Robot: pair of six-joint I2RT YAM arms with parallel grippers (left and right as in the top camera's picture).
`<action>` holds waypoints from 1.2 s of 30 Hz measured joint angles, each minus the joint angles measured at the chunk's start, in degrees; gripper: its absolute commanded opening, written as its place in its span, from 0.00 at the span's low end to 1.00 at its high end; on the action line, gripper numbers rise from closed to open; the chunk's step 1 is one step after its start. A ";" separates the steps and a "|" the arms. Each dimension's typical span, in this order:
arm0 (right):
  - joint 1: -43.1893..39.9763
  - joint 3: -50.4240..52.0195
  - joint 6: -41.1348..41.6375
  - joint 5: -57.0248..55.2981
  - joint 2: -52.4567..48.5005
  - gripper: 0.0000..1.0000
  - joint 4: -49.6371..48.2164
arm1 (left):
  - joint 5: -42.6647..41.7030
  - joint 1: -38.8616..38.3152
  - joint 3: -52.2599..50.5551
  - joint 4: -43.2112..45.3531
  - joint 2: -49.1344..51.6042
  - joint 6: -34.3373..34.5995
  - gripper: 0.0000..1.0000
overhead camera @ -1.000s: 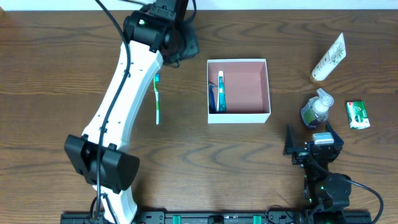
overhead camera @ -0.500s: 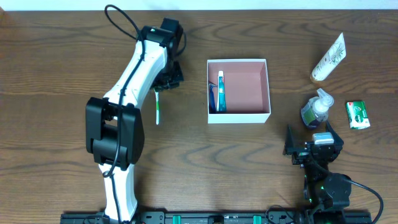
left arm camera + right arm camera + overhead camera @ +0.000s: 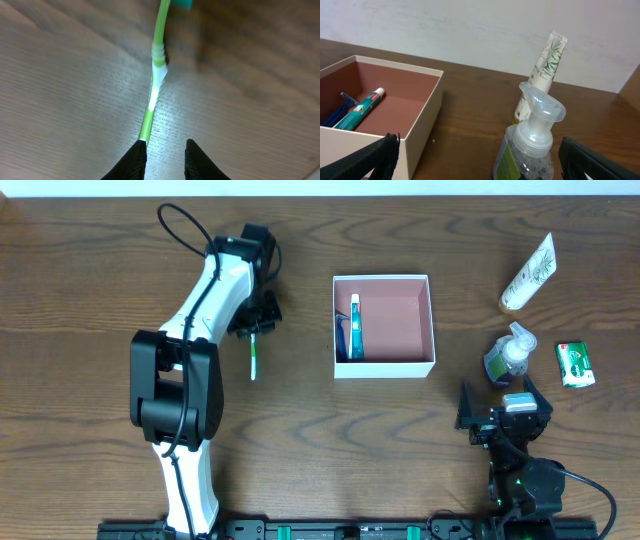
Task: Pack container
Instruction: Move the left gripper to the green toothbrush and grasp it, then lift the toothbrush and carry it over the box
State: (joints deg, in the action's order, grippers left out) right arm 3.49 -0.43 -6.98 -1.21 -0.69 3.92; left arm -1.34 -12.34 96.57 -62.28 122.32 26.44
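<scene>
Nearest you on the right, your right gripper [image 3: 502,412] sits well above the table [image 3: 80,430], jaws spread wide, released, nothing held. Just beyond it stands a pump bottle [image 3: 508,356], clear with a white pump, upright; the right wrist view looks straight at it between the jaws. A green packet [image 3: 575,364] lies flat to the right of the bottle, near it but apart.

Left side, further out: a green toothbrush [image 3: 254,358] lies flat on the wood, running near to far, teal head at the far end. Your left gripper [image 3: 164,150] hangs over it, pointing down. The left wrist view shows its fingers [image 3: 136,159] a narrow gap apart with bare wood in the gap, so it grasps nothing. The handle's end meets one fingertip in that view; you cannot tell if they touch. That view is blurred.

Centre, about level with the toothbrush: the container [image 3: 384,368], square, white walls, pink-brown floor, top open, well apart from both grippers. Inside, a teal toothpaste tube [image 3: 356,325] and a blue razor [image 3: 344,336] lie side by side along the left wall, razor closer to the wall.

Far right: a cream tube [image 3: 528,274] with a leaf print, crimped end up, its foot hidden behind the bottle in the right wrist view.
</scene>
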 measured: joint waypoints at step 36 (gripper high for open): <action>0.00 0.00 0.00 0.00 0.00 0.99 0.02 | -1.29 3.65 -9.27 10.32 0.00 -5.75 0.27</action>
State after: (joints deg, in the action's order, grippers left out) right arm 3.49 -0.43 -6.98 -1.21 -0.69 3.95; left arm -2.63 -8.69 87.31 -51.96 122.32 20.69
